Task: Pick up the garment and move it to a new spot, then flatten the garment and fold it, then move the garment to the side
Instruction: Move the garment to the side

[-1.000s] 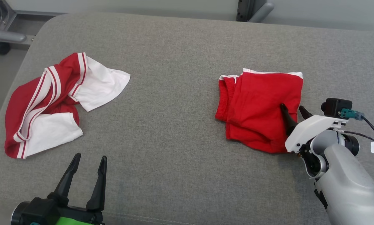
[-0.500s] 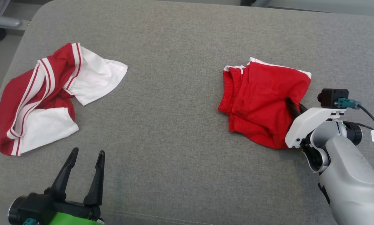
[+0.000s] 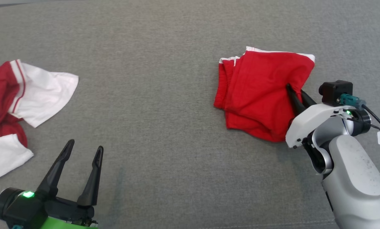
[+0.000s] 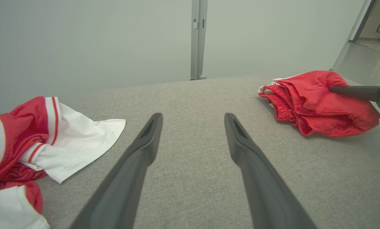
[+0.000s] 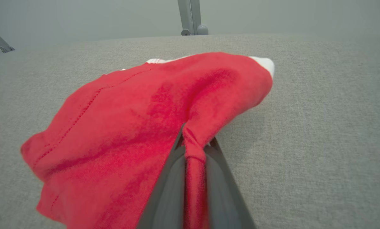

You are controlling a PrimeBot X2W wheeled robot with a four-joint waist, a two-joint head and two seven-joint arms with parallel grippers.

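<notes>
Your right hand (image 3: 295, 89) is clenched on a narrow pinch of the red shorts (image 3: 260, 92). The right wrist view shows a thin twist of cloth drawn down between the two fingers. The rest of the shorts spreads away ahead of the fingertips and to their left, lying in loose layers on the grey upholstered surface (image 3: 164, 95). Your left hand (image 3: 85, 144) is released, with its fingers wide apart and nothing between them, hovering above bare upholstery. The red and white garment (image 3: 44, 86) lies off to that hand's left, well apart from the shorts. The main risk is how little cloth you have. The bite sits near one edge and may have caught only the top layer, so a lift could peel that layer off and let the stack fall open. A quick pull could also slide the twist straight out of the fingers. If you drag the shorts instead of raising them, the coarse upholstery will probably grip the underside and bunch it up. The waistband end, farthest from your right hand, has no support and is likely to sag and trail. Rise slowly and check that every layer comes up together.
</notes>
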